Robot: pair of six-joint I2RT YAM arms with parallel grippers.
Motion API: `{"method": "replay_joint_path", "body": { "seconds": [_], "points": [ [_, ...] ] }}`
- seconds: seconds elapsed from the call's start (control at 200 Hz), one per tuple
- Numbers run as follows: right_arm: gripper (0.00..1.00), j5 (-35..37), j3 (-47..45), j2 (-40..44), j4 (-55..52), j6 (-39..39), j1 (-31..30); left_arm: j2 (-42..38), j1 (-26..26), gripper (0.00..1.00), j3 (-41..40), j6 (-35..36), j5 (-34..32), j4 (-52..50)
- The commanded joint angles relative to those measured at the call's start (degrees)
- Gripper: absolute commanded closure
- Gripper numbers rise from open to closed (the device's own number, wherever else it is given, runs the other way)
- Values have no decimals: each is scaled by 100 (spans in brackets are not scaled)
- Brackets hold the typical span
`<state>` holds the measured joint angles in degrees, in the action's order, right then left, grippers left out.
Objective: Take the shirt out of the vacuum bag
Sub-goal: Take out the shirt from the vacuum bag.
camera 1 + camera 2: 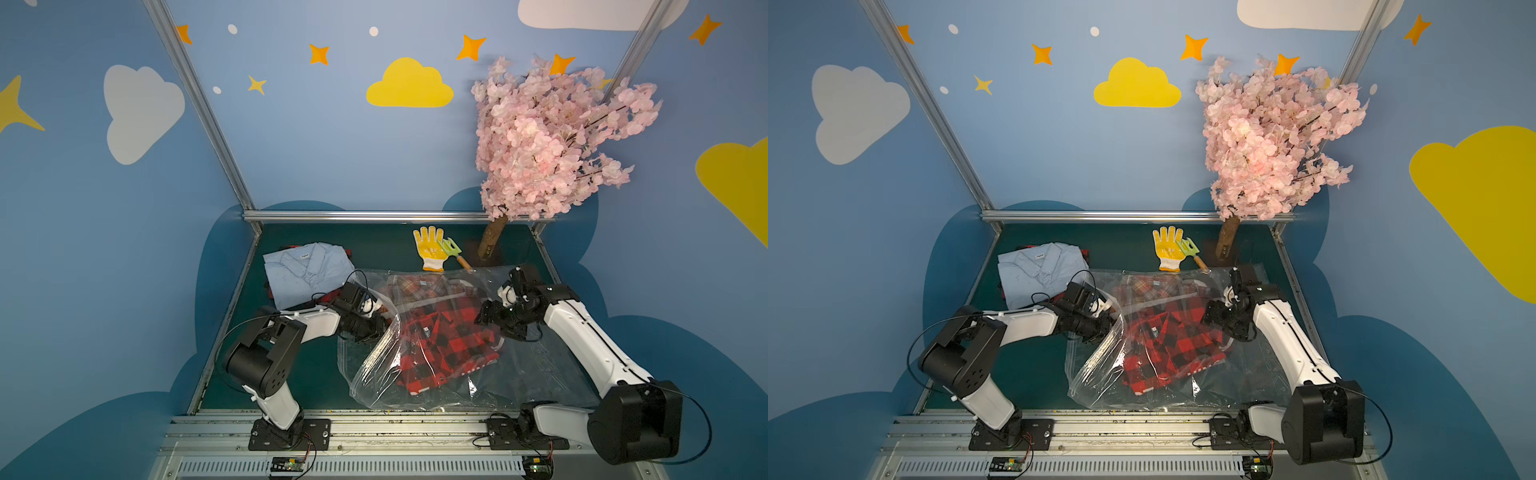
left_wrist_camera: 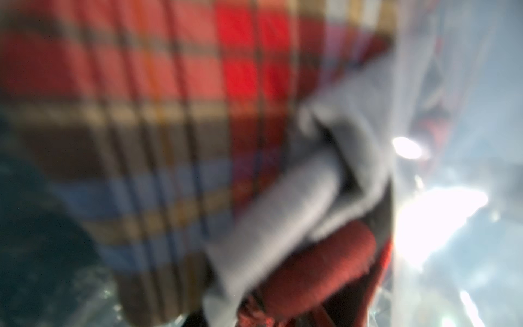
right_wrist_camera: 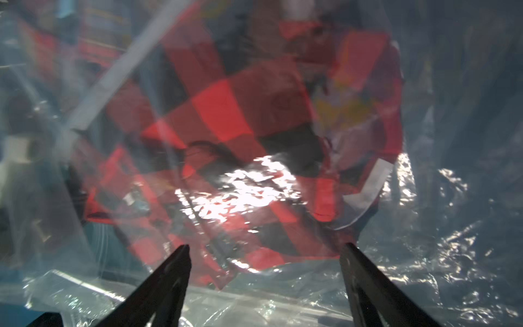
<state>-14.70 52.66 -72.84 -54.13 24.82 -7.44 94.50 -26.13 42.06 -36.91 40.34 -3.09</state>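
Note:
The clear vacuum bag (image 1: 540, 374) (image 1: 1250, 374) lies crumpled across the middle of the green table. Inside it is a red-and-black check shirt (image 1: 440, 340) (image 1: 1167, 340) (image 3: 220, 113), with a paler plaid shirt (image 1: 415, 286) behind it. My left gripper (image 1: 376, 328) (image 1: 1105, 328) reaches into the bag's mouth on the left. Its jaws are hidden, and the left wrist view is a blur of plaid cloth (image 2: 169, 85) and a grey fold (image 2: 283, 203). My right gripper (image 1: 484, 316) (image 1: 1210, 313) (image 3: 265, 245) hangs open over the bag's right side, just above the plastic.
A folded light blue shirt (image 1: 307, 270) lies at the back left. A yellow glove (image 1: 430, 247) and a small green rake (image 1: 451, 249) lie at the back. A pink blossom tree (image 1: 548, 137) stands at the back right. Metal rails (image 1: 374, 428) edge the front.

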Motion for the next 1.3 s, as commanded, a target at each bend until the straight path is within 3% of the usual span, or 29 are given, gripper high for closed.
{"method": "replay_joint_path", "body": {
  "seconds": [0.0,0.21,0.395,0.636,1.136,1.296],
  "points": [
    [17,-324,-475,-27,373,-51,308,-483,-33,49,-380,-83,201,-50],
    [21,-1299,-1244,-281,1523,119,337,-1221,-74,23,-620,-211,237,-466],
    [24,-1382,-1637,-342,1859,247,209,-1773,-265,15,-760,-401,138,-807],
    [26,-1408,-1938,-267,2023,450,57,-1716,-706,17,-1233,-761,3,-614],
    [27,-1235,-1989,-184,2015,630,-201,-961,-1349,21,-1620,-1791,-17,1037],
    [27,-1228,-2027,-218,2047,643,-231,-607,-1460,34,-1675,-2066,-111,1645]
  ]
}}
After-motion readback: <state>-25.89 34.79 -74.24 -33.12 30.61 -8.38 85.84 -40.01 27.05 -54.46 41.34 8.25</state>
